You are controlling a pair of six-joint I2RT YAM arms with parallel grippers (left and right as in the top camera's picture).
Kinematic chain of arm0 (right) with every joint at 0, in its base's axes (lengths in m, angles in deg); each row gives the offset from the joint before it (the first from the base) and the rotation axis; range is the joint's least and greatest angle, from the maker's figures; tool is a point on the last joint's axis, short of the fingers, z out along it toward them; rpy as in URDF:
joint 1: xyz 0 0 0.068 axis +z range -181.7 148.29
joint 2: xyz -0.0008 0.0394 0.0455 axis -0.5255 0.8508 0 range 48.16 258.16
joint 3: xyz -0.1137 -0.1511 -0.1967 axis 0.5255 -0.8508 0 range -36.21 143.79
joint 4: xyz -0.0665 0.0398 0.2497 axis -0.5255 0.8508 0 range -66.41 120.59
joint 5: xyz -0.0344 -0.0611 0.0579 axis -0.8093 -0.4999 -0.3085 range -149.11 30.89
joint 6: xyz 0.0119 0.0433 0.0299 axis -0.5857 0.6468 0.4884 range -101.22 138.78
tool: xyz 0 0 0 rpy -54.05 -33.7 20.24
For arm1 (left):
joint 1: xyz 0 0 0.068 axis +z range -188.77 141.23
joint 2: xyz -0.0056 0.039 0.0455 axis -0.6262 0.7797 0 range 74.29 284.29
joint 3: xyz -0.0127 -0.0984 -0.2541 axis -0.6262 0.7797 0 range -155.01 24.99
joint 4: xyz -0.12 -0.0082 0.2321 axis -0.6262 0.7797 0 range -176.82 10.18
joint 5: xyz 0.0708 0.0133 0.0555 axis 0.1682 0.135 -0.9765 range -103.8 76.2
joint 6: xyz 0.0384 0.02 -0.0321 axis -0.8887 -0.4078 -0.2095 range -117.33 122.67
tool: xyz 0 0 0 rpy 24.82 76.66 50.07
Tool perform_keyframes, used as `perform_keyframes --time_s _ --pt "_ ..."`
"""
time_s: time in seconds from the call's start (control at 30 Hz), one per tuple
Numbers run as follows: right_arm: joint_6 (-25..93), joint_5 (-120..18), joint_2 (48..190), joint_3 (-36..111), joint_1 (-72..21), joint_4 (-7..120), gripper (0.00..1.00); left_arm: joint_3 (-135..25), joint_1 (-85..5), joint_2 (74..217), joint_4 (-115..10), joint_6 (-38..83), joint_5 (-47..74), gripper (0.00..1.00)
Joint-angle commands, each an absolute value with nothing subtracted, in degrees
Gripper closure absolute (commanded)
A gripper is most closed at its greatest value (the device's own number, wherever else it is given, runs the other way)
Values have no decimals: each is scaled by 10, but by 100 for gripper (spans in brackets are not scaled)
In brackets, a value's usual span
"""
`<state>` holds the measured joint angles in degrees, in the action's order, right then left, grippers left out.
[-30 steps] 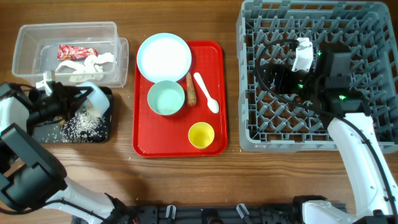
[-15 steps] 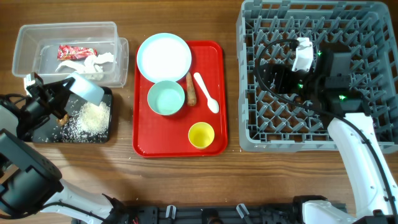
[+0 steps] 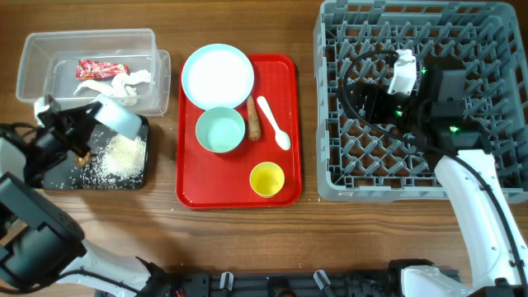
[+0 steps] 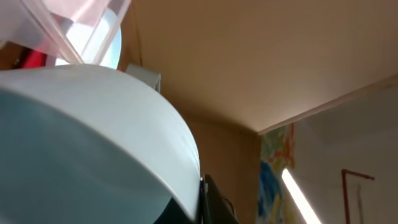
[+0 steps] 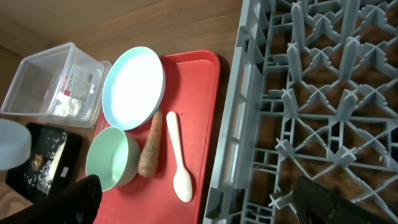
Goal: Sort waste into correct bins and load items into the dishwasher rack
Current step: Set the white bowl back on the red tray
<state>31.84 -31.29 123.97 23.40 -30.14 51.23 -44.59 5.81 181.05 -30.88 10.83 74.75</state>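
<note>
over black tray [image 3: 59, 174], left gripper [image 3: 92, 125] holds tilted pale blue bowl [image 3: 116, 117]

- Clear tub [image 3: 33, 51], upper left: holds a red wrapper [image 3: 103, 68] and white tissue [image 3: 117, 84].
- Black tray [image 3: 58, 177], just in front of the tub: rice grains [image 3: 124, 154] lie scattered on it, with a small brown lump [image 3: 83, 154].
- Left gripper [image 3: 89, 122]: grips a pale blue bowl [image 3: 118, 118], tilted over the black tray's rear edge.
- Red tray [image 3: 191, 194], centre: carries a white plate [image 3: 217, 76], green bowl [image 3: 220, 130], brown stick [image 3: 253, 118], white spoon [image 3: 274, 122] and yellow cup [image 3: 266, 178].
- Grey rack [image 3: 330, 177], right: the right gripper [image 3: 370, 104] hangs over it.
</note>
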Motion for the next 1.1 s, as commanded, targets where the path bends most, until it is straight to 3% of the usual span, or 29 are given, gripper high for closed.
perform_keyframes --time_s 0.0,0.07,0.17,0.3,0.4,0.5,0.6,0.73,0.77,0.8,0.83,0.87,1.07 --pt "325 -321 1246 241 -299 509 0 -445 86 1787 -255 122 766 96" --pt "325 -321 1246 241 -299 506 0 -445 69 1769 -203 69 762 96" --pt "324 -326 1246 241 -299 503 0 -445 -19 1707 -122 -5 612 96" --pt "324 -341 1246 241 -299 501 0 -445 -195 1650 -120 27 249 96" --pt "324 -341 1246 241 -299 501 0 -437 -366 1649 -154 151 30 96" --pt "324 -341 1246 241 -299 502 0 -399 -512 1657 -222 236 -76 96" --pt "324 -341 1246 241 -299 500 0 -359 -606 1660 -307 274 -108 96" --pt "325 -340 1246 241 -299 502 0 -321 -679 1660 -395 274 -120 96" --pt "324 -340 1246 241 -299 502 0 -318 -690 1660 -402 274 -120 91" --pt "324 -340 1246 241 -299 503 0 -318 -696 1660 -402 274 -120 80" --pt "324 -340 1246 241 -299 503 0 -318 -701 1659 -397 274 -117 58" --pt "325 -340 1246 241 -299 503 0 -320 -701 1659 -388 274 -109 47" --pt "325 -340 1246 241 -299 502 0 -438 -699 1658 -331 269 -94 27"
